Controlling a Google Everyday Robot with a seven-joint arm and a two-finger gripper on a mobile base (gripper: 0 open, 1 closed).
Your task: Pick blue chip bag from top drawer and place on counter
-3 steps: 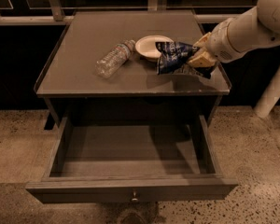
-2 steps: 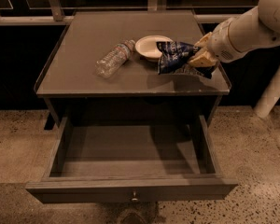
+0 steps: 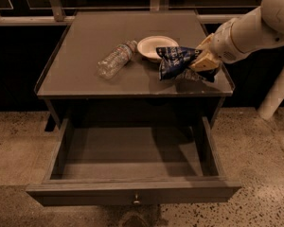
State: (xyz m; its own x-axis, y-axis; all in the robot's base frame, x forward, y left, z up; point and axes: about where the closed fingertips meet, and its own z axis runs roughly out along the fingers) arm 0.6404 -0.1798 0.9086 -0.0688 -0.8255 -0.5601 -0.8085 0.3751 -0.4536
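Item: blue chip bag point(image 3: 176, 60) — I am releasing it over the table's point(image 3: 85, 77) right front corner, its long axis running left from my pincer point(image 3: 202, 61), which is opening at its right end. Bottle point(image 3: 114, 59) and bowl point(image 3: 156, 45) are lying leftward; top drawer point(image 3: 85, 194) is standing open below — speckled floor point(image 3: 19, 136).

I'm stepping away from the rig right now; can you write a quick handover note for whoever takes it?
Tool: over the counter's right front, opening at the blue chip bag's right end.
Bag: out of the top drawer, beside the white bowl; I cannot tell whether it rests on the surface.
Drawer: pulled open.
Done: bag out of the drawer and at the counter.
Left: finish the release, withdraw.
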